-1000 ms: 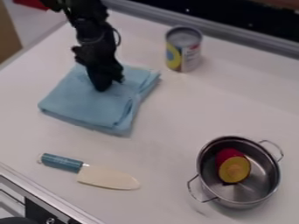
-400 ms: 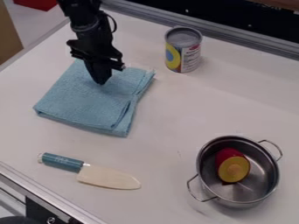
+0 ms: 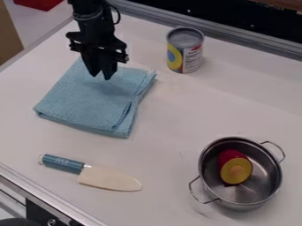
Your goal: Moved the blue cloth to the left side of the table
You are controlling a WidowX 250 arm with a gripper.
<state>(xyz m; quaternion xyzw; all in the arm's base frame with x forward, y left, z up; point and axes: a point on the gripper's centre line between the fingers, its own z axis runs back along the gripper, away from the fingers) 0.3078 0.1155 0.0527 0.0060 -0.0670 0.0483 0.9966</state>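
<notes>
The gripper (image 3: 101, 76) hangs just above the back part of the folded blue cloth (image 3: 88, 103), pointing down. Its two fingers stand a little apart, with nothing between them. Folded into a thick square, the cloth lies flat on the left part of the white table (image 3: 171, 114), and a small stretch of its back edge is hidden behind the gripper.
A tin can (image 3: 185, 50) stands at the back, right of the cloth. A toy knife with a blue handle (image 3: 62, 163) lies in front of the cloth. At the front right, a metal pot (image 3: 263, 185) holds a red and yellow object (image 3: 236, 171).
The cloth shifted slightly left between the first two frames and has since stayed put. My gripper has risen off it, and its fingers have spread apart.
</notes>
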